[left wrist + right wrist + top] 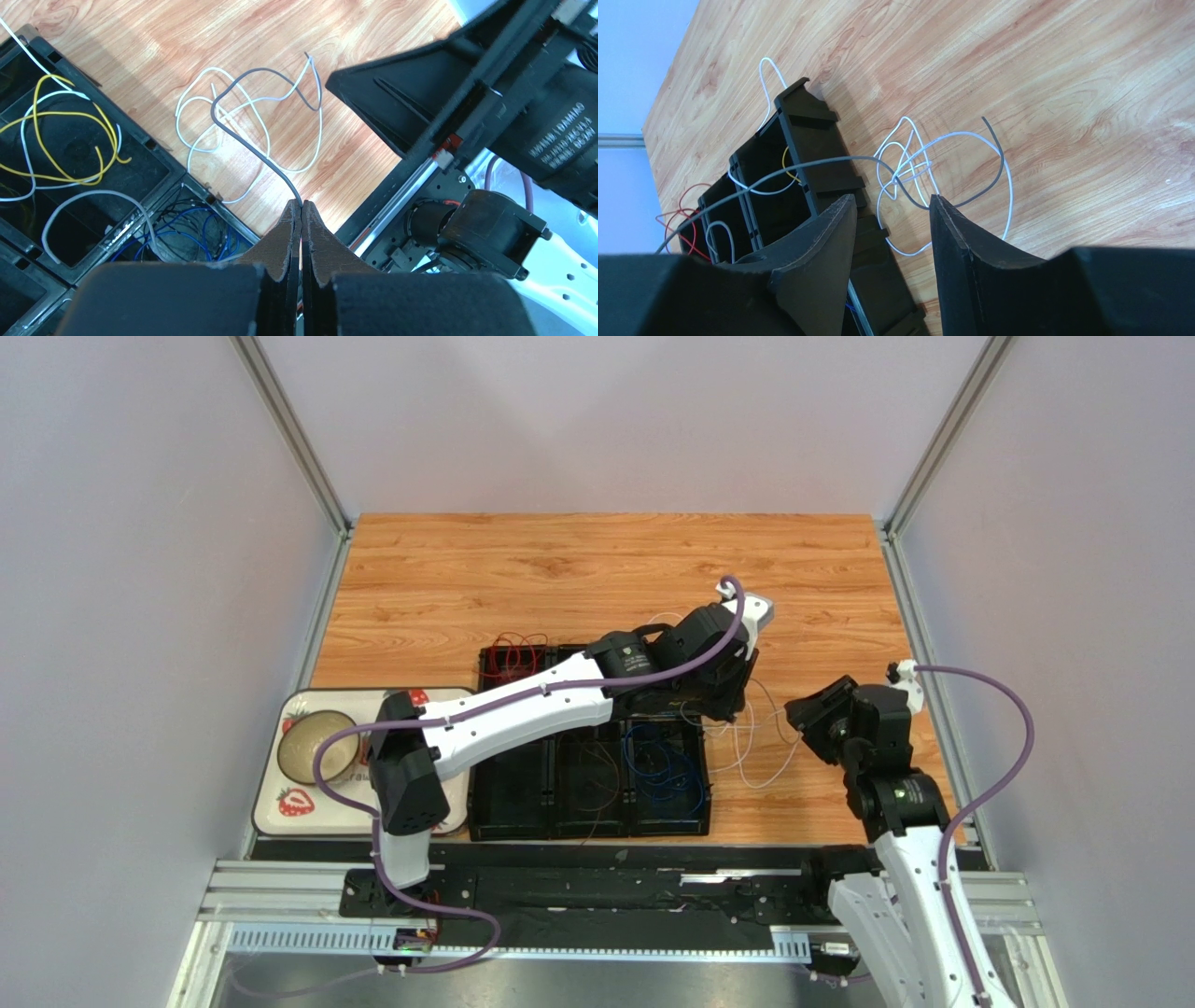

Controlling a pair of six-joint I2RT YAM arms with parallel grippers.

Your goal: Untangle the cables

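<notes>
From above, my left arm (533,707) reaches across the black tray (505,812) to its far right corner. The right gripper (804,716) sits just right of that, above the wooden table (589,567). A loose cluster of pale cables (759,751) lies on the wood between them. Red wires (516,650) sit in the tray's far left compartment and blue wires (671,773) in its near right one. A bowl (312,742) rests on a strawberry-print tray (288,809) at the far left.

On the left wrist camera, the left gripper (302,207) has its fingers pressed together, pinching a grey cable (260,150) right at the tips. That cable runs out over the wood and crosses white cables (321,129) looped beside the tray. Yellow wires (50,75) curl in one compartment, with the blue ones in the next.

On the right wrist camera, the right gripper's fingers are spread apart with nothing between them. The white tangle lies on the table beyond the gap. The grey cable arcs over the tray's corner into it.
</notes>
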